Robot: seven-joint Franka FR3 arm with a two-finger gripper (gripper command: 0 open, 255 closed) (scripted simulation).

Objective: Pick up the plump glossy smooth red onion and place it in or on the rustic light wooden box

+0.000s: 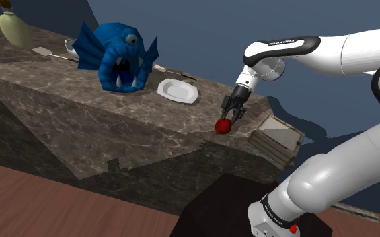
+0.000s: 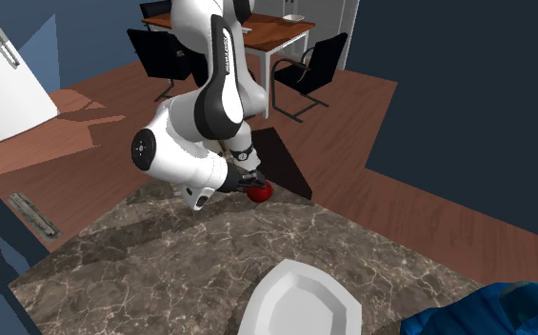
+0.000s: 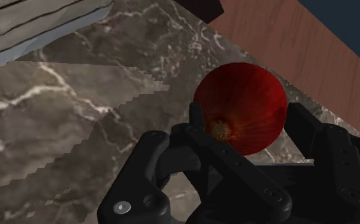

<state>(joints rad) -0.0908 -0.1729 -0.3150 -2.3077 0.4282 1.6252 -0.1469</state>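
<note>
One long surface [image 1: 81, 108] of dark veined stone carries all the things and runs across the shoulder view from upper left to lower right. Over its right end the white arm [image 1: 343, 54] reaches in from the stand. In the second exterior view the same arm [image 2: 205, 105] bends down to the far edge of the surface [image 2: 162, 266].

Next in size is a blue toy fish [image 1: 118, 57] with an open mouth and white teeth. It stands toward the back of the surface, well apart from the hand. At the shoulder view's right end of the surface lies the box [image 1: 276, 138], pale and built of planks. In the wrist view a corner of the box [image 3: 38, 25] shows beyond the hand. A white plate [image 1: 177, 91] lies between the fish and the hand, and the plate [image 2: 300, 303] also lies at the front of the second exterior view. A pale bottle [image 1: 12, 27] stands at the far left end in the shoulder view.

The hand [image 1: 230, 116] points down near the front edge of the surface, between the plate and the box. It is closed on the onion [image 1: 223, 126]. In the wrist view the two black fingers [image 3: 197, 127] press on both sides of the onion [image 3: 242, 108], which is round, dark red and shiny. The onion is near the box, outside it. I cannot tell whether it touches the stone or is raised a little.
</note>
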